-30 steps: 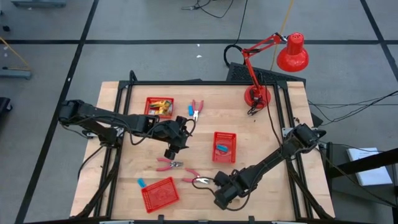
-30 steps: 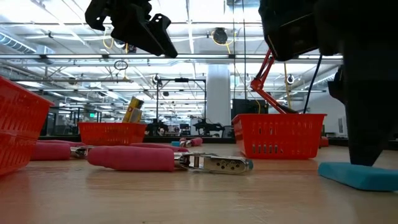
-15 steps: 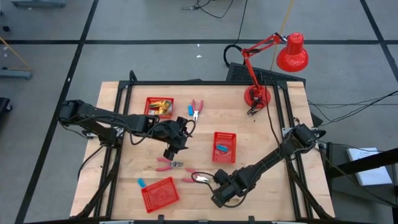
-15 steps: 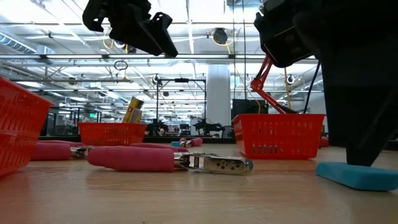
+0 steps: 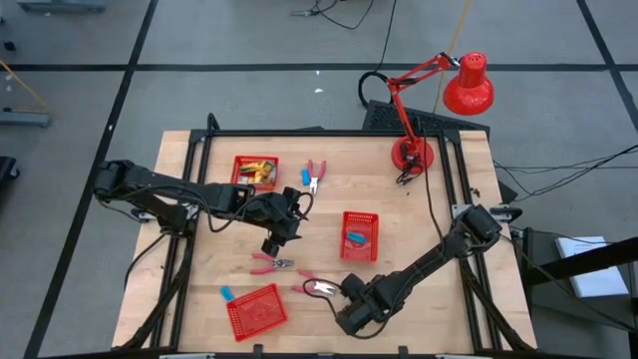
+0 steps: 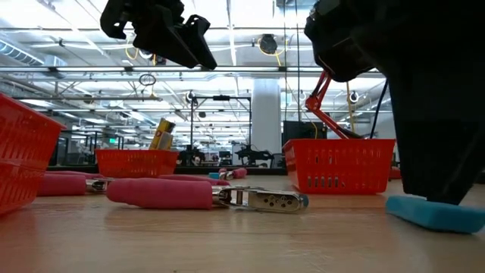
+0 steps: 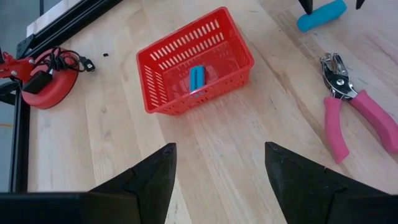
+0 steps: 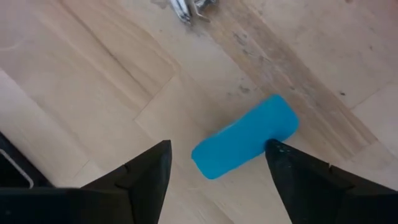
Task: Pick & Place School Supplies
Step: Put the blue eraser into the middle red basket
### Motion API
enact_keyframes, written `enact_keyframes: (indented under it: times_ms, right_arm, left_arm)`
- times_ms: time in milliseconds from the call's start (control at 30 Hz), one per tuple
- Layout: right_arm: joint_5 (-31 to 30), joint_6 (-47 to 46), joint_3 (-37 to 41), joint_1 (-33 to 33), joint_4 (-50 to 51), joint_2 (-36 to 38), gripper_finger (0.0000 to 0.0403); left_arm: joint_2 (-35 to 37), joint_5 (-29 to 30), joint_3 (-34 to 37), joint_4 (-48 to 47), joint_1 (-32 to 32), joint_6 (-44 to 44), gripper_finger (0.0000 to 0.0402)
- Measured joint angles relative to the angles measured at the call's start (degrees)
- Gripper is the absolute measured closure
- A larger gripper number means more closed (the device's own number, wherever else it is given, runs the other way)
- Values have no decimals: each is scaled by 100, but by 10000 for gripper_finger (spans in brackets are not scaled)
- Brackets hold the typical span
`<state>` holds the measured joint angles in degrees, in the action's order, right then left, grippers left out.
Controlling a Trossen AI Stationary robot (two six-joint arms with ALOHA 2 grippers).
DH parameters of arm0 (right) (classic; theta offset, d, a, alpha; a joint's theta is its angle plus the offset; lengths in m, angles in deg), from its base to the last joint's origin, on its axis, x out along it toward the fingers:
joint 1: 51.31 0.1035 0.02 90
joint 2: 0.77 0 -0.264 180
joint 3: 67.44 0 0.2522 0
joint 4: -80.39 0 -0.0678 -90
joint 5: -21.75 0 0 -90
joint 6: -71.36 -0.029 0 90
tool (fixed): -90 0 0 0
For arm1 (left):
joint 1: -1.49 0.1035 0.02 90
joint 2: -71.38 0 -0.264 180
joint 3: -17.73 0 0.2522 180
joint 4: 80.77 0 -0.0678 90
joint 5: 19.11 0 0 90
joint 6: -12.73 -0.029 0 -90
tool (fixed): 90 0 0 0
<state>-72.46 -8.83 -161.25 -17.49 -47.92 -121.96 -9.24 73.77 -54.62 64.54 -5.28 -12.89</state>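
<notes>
Right end effector (image 8: 217,165) lowered toward the tabletop (image 5: 439,259) front, fingers spread over a light-blue block (image 8: 244,144), left end effector (image 7: 217,168) unmoved, held open.

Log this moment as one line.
right hand: open over blue eraser | left hand: open, hovering mid-table | nothing held

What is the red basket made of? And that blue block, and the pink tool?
The red basket looks like moulded plastic: its walls are a grid of slots with a slight shine. The blue block seems soft and matte, maybe rubber or foam, with rounded corners. The pink tool has shiny silver metal at its head and pink handles that look rubbery.
</notes>
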Motion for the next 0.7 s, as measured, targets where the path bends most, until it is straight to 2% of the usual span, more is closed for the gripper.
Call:
enact_keyframes:
  times_ms: [133, 333, 533, 700]
  right_arm:
    - [-12, -55, 13, -1, 71, -30, 167]
    - [35, 92, 9, -48, 140, -141, 220]
    - [-62, 344, 13, -46, 184, -148, 298]
    - [-300, 950, 22, -22, 119, -155, 358]
  left_arm:
    - [0, 0, 0, 6, 0, 0, 153]
    - [0, 0, 0, 1, 0, 5, 153]
    - [0, 0, 0, -2, 10, 9, 153]
    - [0, 0, 0, -3, 11, 8, 153]
